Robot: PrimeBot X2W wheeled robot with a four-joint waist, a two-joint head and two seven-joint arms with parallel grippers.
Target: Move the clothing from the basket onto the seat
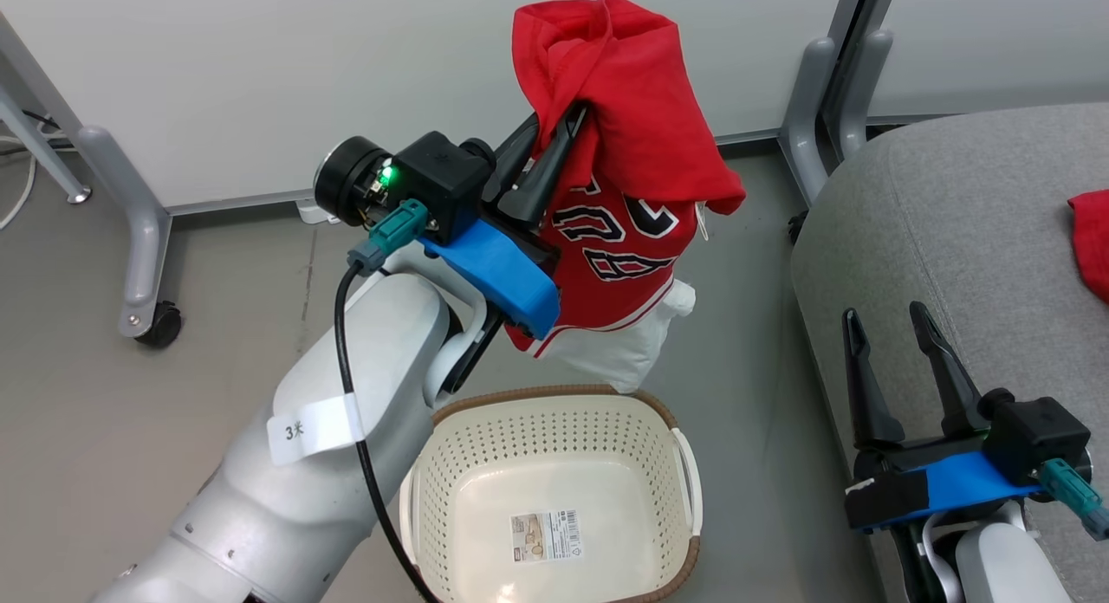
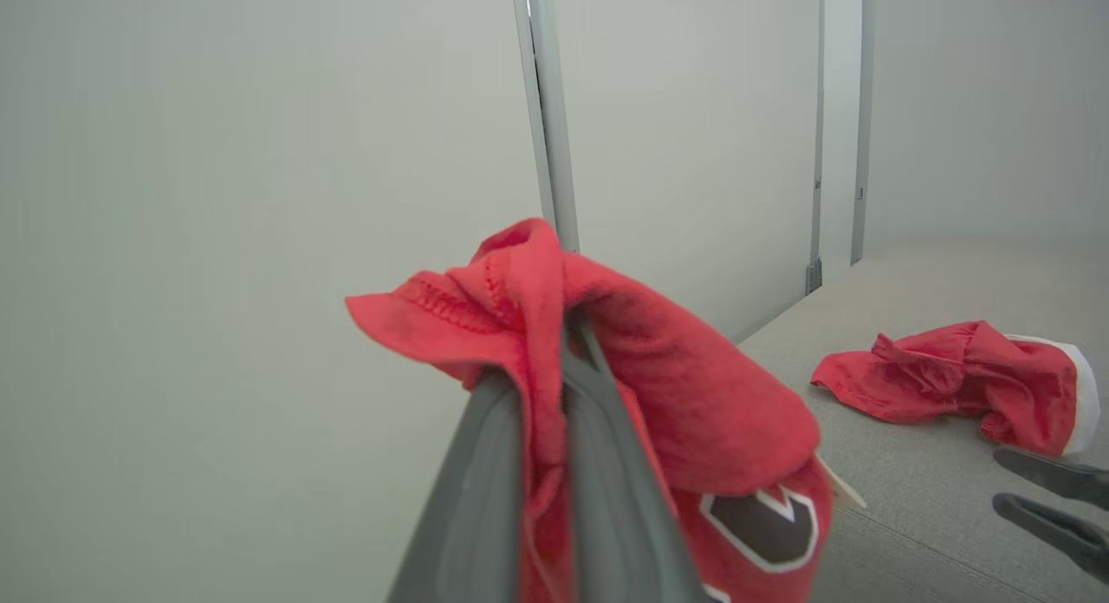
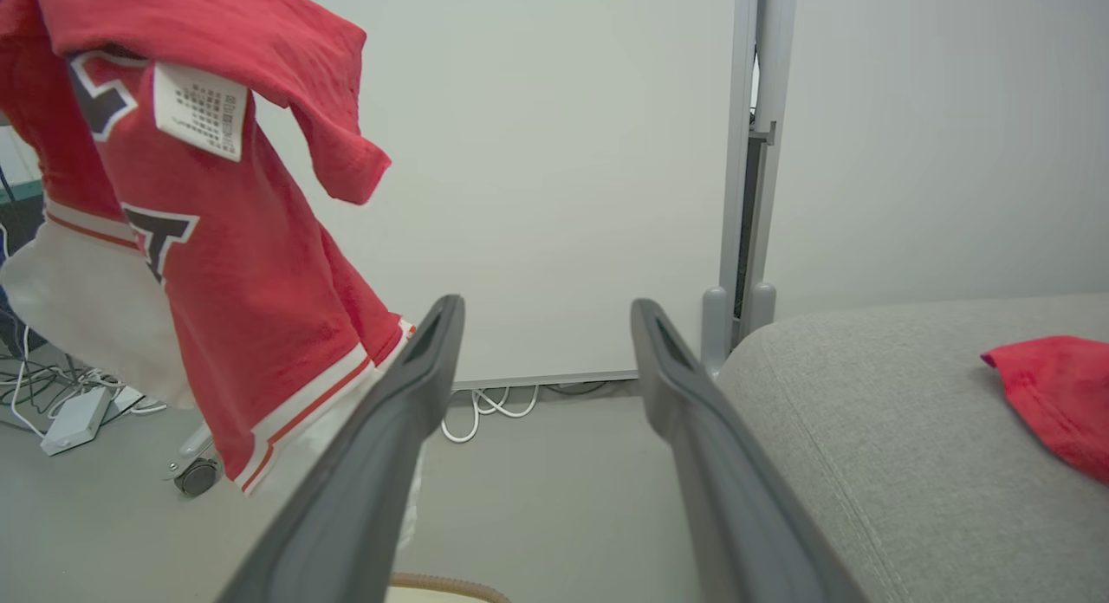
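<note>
Left hand (image 1: 559,122) tight on red jersey (image 1: 632,230) above basket (image 1: 554,438) (right hand (image 1: 884,314) spread, by the seat (image 1: 953,222))

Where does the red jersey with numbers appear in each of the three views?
Head view: jersey at top centre, above the basket.
Left wrist view: jersey at lower centre, down to the bottom edge.
Right wrist view: jersey at upper left.
Landmark: the grey sofa, on the right in every view.
</note>
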